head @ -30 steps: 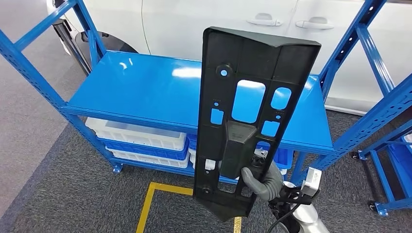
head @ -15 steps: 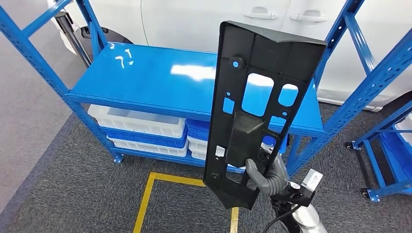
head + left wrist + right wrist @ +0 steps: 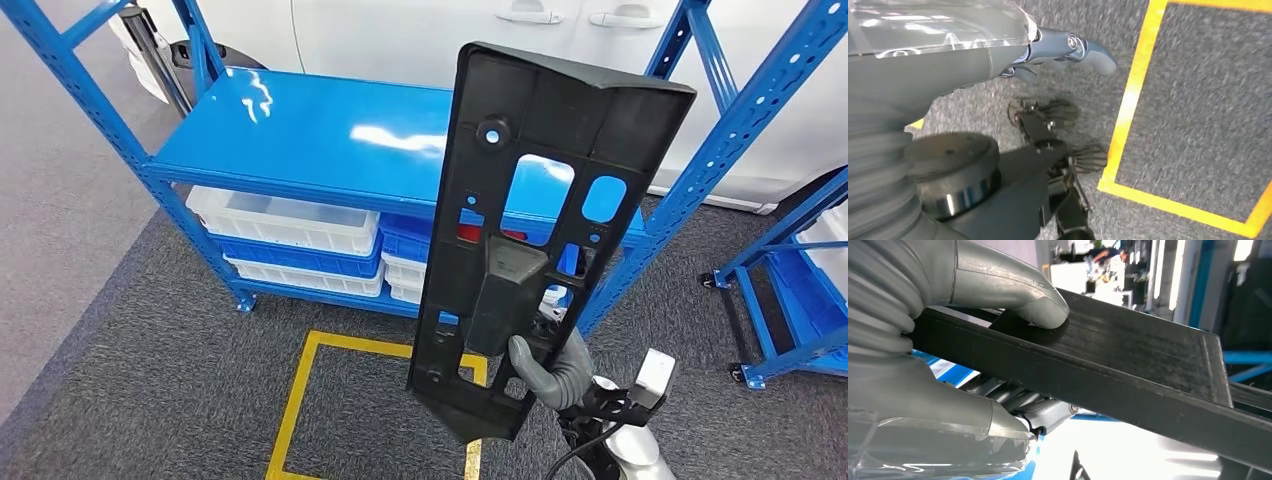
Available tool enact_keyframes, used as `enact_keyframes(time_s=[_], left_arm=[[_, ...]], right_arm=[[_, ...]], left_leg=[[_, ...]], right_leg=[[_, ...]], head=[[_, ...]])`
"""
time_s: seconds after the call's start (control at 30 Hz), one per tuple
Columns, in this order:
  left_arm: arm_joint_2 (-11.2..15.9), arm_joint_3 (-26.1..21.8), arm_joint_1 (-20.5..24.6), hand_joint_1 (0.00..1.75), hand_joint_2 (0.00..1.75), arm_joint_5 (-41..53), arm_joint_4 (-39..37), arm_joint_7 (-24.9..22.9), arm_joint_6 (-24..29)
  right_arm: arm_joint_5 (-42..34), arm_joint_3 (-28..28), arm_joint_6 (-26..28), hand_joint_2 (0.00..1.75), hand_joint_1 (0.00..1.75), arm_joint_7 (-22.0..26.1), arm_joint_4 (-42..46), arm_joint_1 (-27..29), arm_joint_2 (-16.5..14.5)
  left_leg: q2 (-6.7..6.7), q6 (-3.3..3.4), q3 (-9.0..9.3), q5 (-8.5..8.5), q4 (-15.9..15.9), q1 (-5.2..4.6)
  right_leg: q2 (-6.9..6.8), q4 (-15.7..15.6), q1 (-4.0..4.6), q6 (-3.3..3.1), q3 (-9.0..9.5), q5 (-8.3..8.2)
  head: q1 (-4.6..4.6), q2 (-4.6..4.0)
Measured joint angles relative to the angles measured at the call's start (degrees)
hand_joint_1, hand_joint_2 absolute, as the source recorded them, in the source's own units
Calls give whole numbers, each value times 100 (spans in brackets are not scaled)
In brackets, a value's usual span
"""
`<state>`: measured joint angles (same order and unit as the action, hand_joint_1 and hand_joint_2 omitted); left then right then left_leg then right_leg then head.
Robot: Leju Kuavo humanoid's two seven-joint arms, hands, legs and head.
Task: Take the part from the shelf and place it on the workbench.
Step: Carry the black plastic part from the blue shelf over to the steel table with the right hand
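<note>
No legible text, label, brand or number is seen anywhere (the black part (image 3: 540, 230) carries moulded holes above the gripping fingers (image 3: 545, 372), no lettering).

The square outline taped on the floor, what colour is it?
Yellow; the floor square shows best in the head view.

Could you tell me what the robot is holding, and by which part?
The right hand grips the black part near its lower end; the left hand holds nothing.

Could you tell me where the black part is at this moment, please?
In the head view the black part stands upright in the centre-right foreground, gripped near its lower end by the right hand, in front of the blue shelf and above the yellow floor marking.
</note>
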<state>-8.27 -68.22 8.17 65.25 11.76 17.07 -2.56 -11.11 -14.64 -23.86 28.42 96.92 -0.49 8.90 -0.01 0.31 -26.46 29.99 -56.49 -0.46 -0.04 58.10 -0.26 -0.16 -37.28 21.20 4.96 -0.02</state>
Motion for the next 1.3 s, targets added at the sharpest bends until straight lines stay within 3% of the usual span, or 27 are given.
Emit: enact_keyframes(time_s=[0.07, 0.1, 0.13, 0.2, 0.23, 0.27, 0.3, 0.37, 0.43, 0.47, 0.5, 0.57, 0.6, 0.63, 0.7, 0.73, 0.77, 0.8, 0.83, 0.87, 0.93, 1.0, 1.07, 1.13, 1.23, 1.27, 1.3], left_arm=[[-1, 0, -6, 0, 175, -11, 0, 1, 1], [-1, 0, -4, 0, 175, -18, 0, 0, 1], [-1, 0, -1, 0, 175, -22, 0, 0, 2], [-1, 0, 3, 0, 175, -30, 0, 0, 2], [-2, 0, 0, 0, 175, -29, 0, 0, 2], [-2, 0, -4, 0, 175, -29, 0, 0, 2], [-2, 0, -7, 0, 175, -29, 0, 0, 2], [-2, 1, -9, 0, 175, -27, 0, -2, 2], [-4, 6, -9, 0, 175, -25, 0, -6, 2], [-5, 10, -8, 0, 175, -23, 0, -8, 2], [-7, 15, -7, 0, 175, -19, 0, -9, 2], [-7, 21, -11, 0, 175, -10, 0, -11, 2], [-6, 22, -16, 0, 175, -7, 0, -14, 2], [-5, 24, -22, 0, 175, -7, 0, -15, 2], [-4, 26, -27, 0, 175, -4, 0, -18, 2], [-4, 28, -27, 0, 175, -3, 0, -17, 2], [-4, 29, -27, 0, 175, 1, 0, -17, 2], [-4, 30, -28, 0, 175, 5, 0, -17, 2], [-4, 31, -28, 0, 175, 8, 0, -17, 2], [-4, 32, -27, 0, 175, 10, 0, -17, 2], [-9, 38, -16, 0, 175, 10, -1, -17, 1], [-14, 43, -22, 0, 175, 10, -2, -19, -3], [-13, 44, -40, 0, 175, 9, -2, -21, -2], [-9, 45, -34, 0, 175, 10, -2, -21, 2], [-8, 49, -23, 0, 175, 15, -2, 8, 20], [-8, 53, -26, 0, 175, 21, -2, 28, 44], [-8, 60, -28, 0, 175, 29, -2, 49, 73]], right_arm=[[-21, 9, -32, 175, 147, 10, -15, -10, -2], [-25, 18, -33, 175, 147, 13, -21, -11, -3], [-27, 29, -33, 175, 147, 14, -26, -11, -3], [-30, 46, -33, 175, 147, 15, -34, -12, -4], [-30, 50, -33, 175, 147, 15, -43, -10, -4], [-30, 51, -33, 175, 147, 15, -54, -8, -4], [-31, 54, -33, 175, 147, 15, -65, -7, -4], [-32, 60, -46, 175, 147, 15, -76, -6, -4], [-34, 71, -71, 175, 147, 16, -74, -14, -4], [-38, 80, -81, 175, 147, 20, -73, -15, -4], [-42, 90, -90, 175, 147, 26, -72, -13, -4], [-47, 105, -99, 175, 147, 37, -72, -4, -4], [-46, 109, -102, 175, 147, 39, -72, -5, -5], [-46, 111, -102, 175, 147, 40, -73, -4, -10], [-46, 115, -102, 175, 147, 43, -73, 0, -22], [-47, 117, -103, 175, 147, 43, -73, 6, -28], [-47, 118, -107, 175, 147, 43, -73, 11, -30], [-47, 119, -111, 175, 147, 43, -73, 17, -30], [-48, 120, -116, 175, 147, 43, -73, 22, -31], [-48, 122, -121, 175, 147, 43, -73, 24, -31], [-49, 135, -126, 175, 147, 45, -68, 27, -31], [-51, 151, -131, 175, 147, 49, -61, 26, -31], [-52, 160, -135, 175, 147, 53, -58, 30, -31], [-52, 177, -137, 175, 147, 56, -54, 39, -32], [-56, 204, -168, 175, 147, 62, -54, 54, -37], [-62, 211, -184, 175, 147, 68, -56, 64, -37], [-69, 219, -194, 175, 147, 74, -59, 74, -37]], left_leg=[[19, 74, -67, -116, 31, 9], [34, 118, -115, -187, 47, 17], [49, 154, -177, -266, 67, 27], [61, 190, -342, -405, 62, 16], [64, 188, -435, -473, 52, 10], [66, 183, -532, -536, 38, 7], [68, 174, -630, -596, 18, 6], [69, 147, -802, -694, -33, 6], [67, 100, -918, -776, -80, -2], [67, 72, -945, -817, -90, -1], [67, 40, -962, -862, -86, 6], [58, -24, -992, -906, -82, 29], [49, -54, -1035, -808, -151, 39], [40, -81, -1112, -598, -335, 47], [32, -127, -1318, -19, -1015, 69], [32, -150, -1402, 189, -1399, 82], [32, -171, -1421, 259, -1669, 97], [33, -193, -1358, 213, -1771, 115], [33, -212, -1189, 73, -1644, 134], [32, -230, -936, -80, -1336, 155], [2, -237, -359, -165, -494, 173], [-36, -185, -116, -95, -73, 158], [-33, -88, -177, -142, -65, 147], [-9, 32, -261, -222, -58, 140], [16, 156, -433, -347, -57, 79], [21, 175, -490, -386, -58, 49], [25, 191, -540, -425, -60, 16]], right_leg=[[2, -1, -11, 66, -22, -27], [4, 91, -15, 89, -70, 98], [7, 298, -20, 109, -151, 330], [7, 1003, -39, 141, -358, 921], [7, 1361, -45, 158, -429, 1096], [6, 1594, -51, 171, -432, 1133], [6, 1641, -54, 177, -345, 1049], [3, 1105, -58, 159, 153, 773], [2, 273, -30, 112, 734, 755], [4, 8, -9, 87, 893, 801], [6, -108, 16, 61, 937, 827], [2, -164, 19, -3, 889, 731], [-5, -186, 11, -45, 848, 667], [-12, -210, -3, -80, 793, 595], [-18, -213, -9, -115, 645, 472], [-18, -206, -10, -110, 567, 416], [-19, -195, -14, -99, 490, 365], [-20, -179, -22, -80, 412, 317], [-19, -161, -35, -54, 336, 272], [-15, -138, -49, -23, 267, 231], [-9, -91, -54, 55, 148, 156], [-4, -70, -42, 131, 90, 72], [6, -74, -57, 203, 62, 9], [11, 87, -81, 255, -38, 200], [5, 1173, -83, 276, -408, 925], [6, 1517, -71, 266, -491, 1032], [6, 1660, -46, 237, -479, 999]], head=[[-1, 0], [-1, 0], [-2, 0], [-2, 0], [-2, 0], [-1, 0], [-1, 0], [0, 0], [-1, 0], [0, 0], [0, 0], [0, 0], [-1, 0], [-1, 0], [-1, 0], [0, 0], [0, 0], [0, 0], [0, 0], [0, 0], [-1, 0], [-2, 0], [-3, 0], [-2, 0], [-2, 0], [-2, 0], [-2, 0]])
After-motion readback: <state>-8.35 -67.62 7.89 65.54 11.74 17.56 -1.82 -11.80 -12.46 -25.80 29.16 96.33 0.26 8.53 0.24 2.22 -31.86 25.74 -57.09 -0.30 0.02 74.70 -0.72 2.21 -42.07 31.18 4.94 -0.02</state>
